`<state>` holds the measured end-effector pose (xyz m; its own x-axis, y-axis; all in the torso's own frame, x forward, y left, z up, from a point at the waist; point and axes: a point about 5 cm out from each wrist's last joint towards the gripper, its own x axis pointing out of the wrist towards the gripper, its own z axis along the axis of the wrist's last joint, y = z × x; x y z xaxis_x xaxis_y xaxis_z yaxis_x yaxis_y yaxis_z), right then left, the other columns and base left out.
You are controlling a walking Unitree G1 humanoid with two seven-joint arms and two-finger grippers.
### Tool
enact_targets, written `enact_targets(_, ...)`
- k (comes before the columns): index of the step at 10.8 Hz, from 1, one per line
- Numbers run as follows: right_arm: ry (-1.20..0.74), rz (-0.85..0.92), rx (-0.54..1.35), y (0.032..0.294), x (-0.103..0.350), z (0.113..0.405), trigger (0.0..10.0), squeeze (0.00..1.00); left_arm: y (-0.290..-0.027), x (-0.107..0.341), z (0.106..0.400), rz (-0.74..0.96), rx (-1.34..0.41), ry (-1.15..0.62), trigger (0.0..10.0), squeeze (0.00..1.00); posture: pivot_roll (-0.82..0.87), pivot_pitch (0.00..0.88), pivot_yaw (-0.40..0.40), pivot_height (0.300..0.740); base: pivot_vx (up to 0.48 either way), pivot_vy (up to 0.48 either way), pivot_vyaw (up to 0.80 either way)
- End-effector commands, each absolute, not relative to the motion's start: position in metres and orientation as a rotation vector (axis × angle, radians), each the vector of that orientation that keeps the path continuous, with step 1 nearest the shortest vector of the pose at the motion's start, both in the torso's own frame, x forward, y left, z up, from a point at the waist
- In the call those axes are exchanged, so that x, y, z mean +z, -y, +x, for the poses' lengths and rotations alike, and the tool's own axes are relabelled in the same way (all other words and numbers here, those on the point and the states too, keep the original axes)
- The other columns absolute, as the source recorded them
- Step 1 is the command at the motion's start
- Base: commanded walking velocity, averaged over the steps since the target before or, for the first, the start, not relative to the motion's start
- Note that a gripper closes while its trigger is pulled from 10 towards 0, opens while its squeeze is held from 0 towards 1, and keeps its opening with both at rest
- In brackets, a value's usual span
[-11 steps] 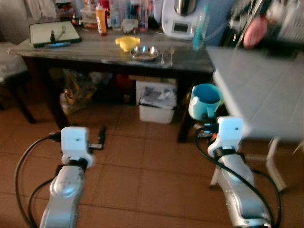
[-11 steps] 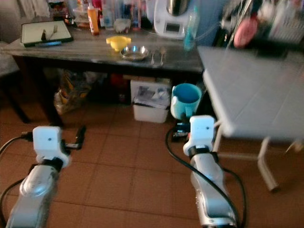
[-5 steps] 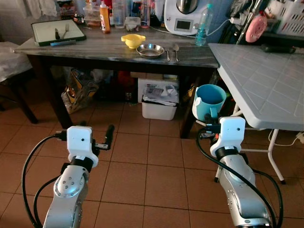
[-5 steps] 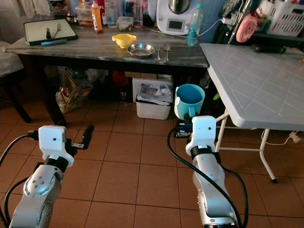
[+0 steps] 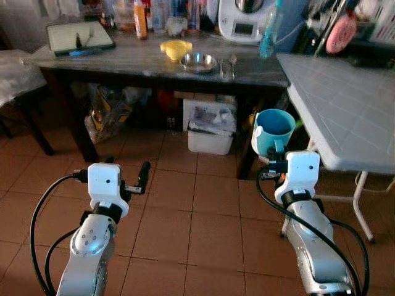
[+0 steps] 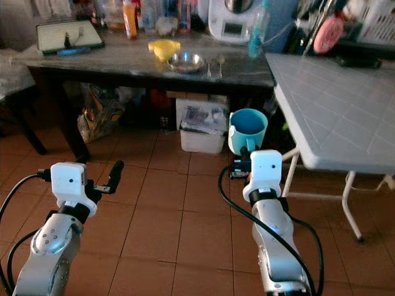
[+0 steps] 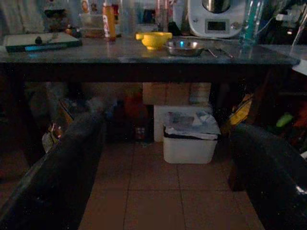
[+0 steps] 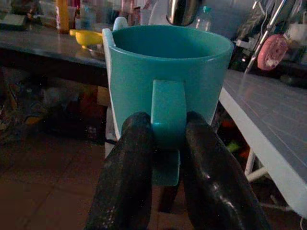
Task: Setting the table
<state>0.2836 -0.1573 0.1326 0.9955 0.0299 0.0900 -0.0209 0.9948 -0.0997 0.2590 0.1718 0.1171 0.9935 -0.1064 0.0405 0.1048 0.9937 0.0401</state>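
Observation:
My right gripper [image 8: 165,143] is shut on the handle of a teal mug [image 5: 273,129], held upright at chest height beside the corner of a white folding table [image 5: 345,105]. My left gripper [image 7: 168,191] is open and holds nothing; one of its fingers [image 5: 143,175] points forward over the tiled floor. Ahead, a dark wooden table [image 5: 123,61] carries a yellow bowl [image 5: 175,48], a steel bowl [image 5: 199,62] and two spoons [image 5: 227,63]. A tray with a fork [image 5: 80,37] lies at its left end.
Bottles and a white kitchen appliance [image 5: 247,17] line the back of the dark table. Under it stand a white bin [image 5: 212,132] and a bag [image 5: 105,117]. The folding table's legs [image 5: 361,203] stand close on my right. Tiled floor lies between me and the tables.
The whole picture has shifted slightly and sharpened as the camera moved. Both arms have moved a little, and the mug stays in the right gripper.

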Motion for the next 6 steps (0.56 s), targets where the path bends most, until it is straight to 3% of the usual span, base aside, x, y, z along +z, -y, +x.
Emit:
enact_targets(1,0.115,-0.101,0.025,0.1580,0.1373,0.2851,10.0,0.00,-0.1676,0.1200,0.2597,0.024,-0.131,0.056,10.0,0.00,0.15,0.003,-0.053,0.740,0.322,0.000,0.00)
enact_targets(6,0.118,-0.115,0.027,0.1583,0.1375,0.2851,10.0,0.00,-0.1608,0.1175,0.2589,0.009,-0.164,0.046,10.0,0.00,0.15,0.005,-0.052,0.740,0.344,0.000,0.00)
